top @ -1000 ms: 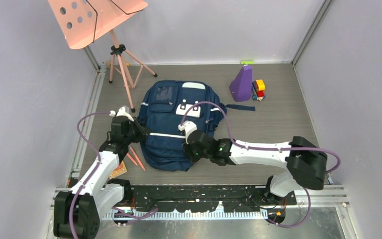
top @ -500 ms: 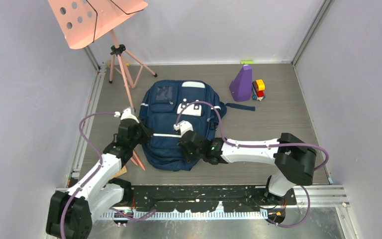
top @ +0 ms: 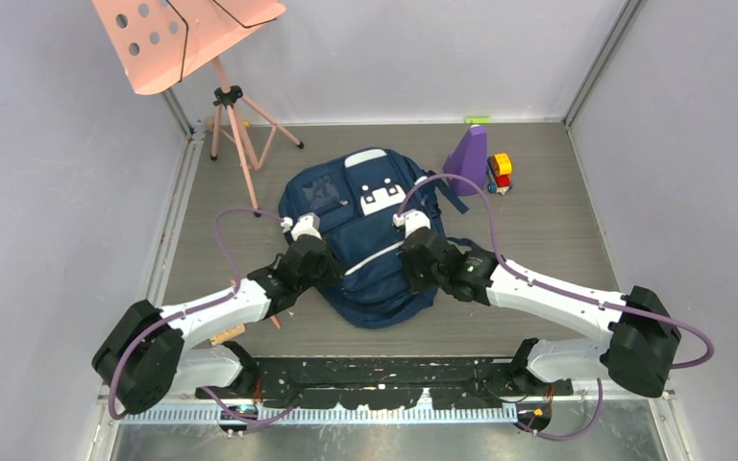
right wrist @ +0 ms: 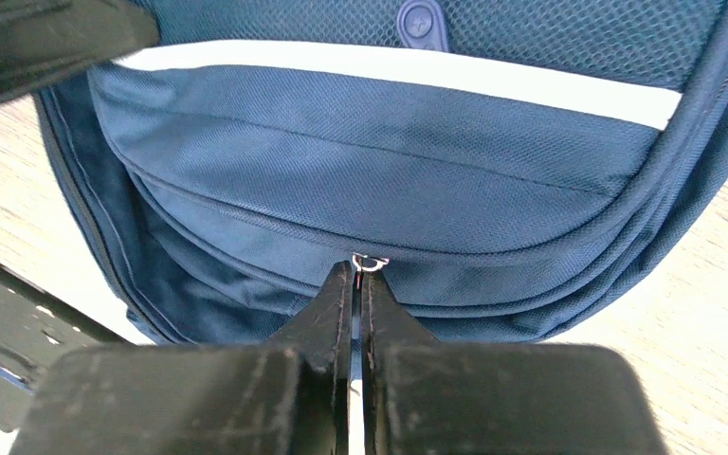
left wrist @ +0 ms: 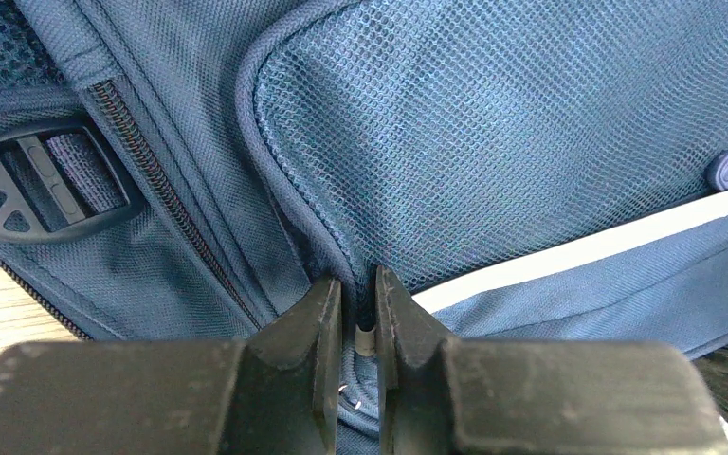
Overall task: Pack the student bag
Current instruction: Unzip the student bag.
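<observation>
Grey wood-grain table (top: 557,240) is carrying the student bag (top: 365,279) flat at its centre, and I am working at the bag's near end. My left gripper (left wrist: 358,303), at about 8 o'clock on the bag, is pinching a fold of the bag's fabric at the pocket's edge, while my right gripper (right wrist: 356,280), at about 4 o'clock, is squeezing its fingers together on a zipper pull (right wrist: 370,262). Packing is barely starting, I judge: no compartment is gaping yet, and a pencil (top: 275,323) is lying outside at 7 o'clock.
</observation>
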`<state>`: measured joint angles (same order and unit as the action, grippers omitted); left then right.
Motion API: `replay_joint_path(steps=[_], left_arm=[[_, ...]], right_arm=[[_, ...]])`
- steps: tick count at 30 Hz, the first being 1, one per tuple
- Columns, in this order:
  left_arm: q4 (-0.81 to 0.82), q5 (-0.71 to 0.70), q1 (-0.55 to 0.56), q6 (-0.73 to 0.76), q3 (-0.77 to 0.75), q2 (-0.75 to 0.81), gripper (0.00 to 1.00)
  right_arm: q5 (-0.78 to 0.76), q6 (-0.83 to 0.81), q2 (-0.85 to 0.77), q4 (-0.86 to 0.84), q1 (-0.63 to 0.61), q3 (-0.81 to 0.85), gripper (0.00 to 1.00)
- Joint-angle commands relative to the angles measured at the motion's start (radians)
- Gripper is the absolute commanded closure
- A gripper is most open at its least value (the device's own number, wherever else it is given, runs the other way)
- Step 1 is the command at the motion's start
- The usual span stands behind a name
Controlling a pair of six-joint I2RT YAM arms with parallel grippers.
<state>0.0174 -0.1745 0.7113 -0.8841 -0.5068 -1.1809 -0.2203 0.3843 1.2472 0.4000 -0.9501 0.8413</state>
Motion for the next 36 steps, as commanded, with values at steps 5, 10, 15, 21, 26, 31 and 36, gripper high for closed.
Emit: replay_joint_path(steps=[5,10,15,21,26,31,36], left_arm=[[0.175,0.052,0.055,-0.058,-0.052,-0.041,1.00],[0.190,0.061,0.063,-0.073,-0.046,-0.038,1.00],[0.201,0.073,0.072,-0.091,-0.026,-0.029,1.00],[0.211,0.082,0.074,-0.086,-0.002,-0.021,1.00],[0.120,0.049,0.068,-0.019,-0.016,0.011,0.92],[-0.014,0.010,0.034,0.075,-0.048,0.077,0.59],[-0.060,0.057,-0.046,0.140,-0.064,0.082,0.48]], right_arm=[[0.161,-0.017,0.030,0.149,-0.012,0.063,0.99],[0.244,0.024,0.097,0.055,-0.040,0.061,0.99],[0.235,0.081,0.169,-0.096,-0.074,0.080,0.99],[0.236,0.133,0.283,-0.266,-0.082,0.134,0.99],[0.162,0.144,0.356,-0.315,-0.082,0.168,0.99],[0.096,0.162,0.311,-0.323,-0.081,0.117,0.99],[0.059,0.182,0.257,-0.314,-0.079,0.071,0.99]])
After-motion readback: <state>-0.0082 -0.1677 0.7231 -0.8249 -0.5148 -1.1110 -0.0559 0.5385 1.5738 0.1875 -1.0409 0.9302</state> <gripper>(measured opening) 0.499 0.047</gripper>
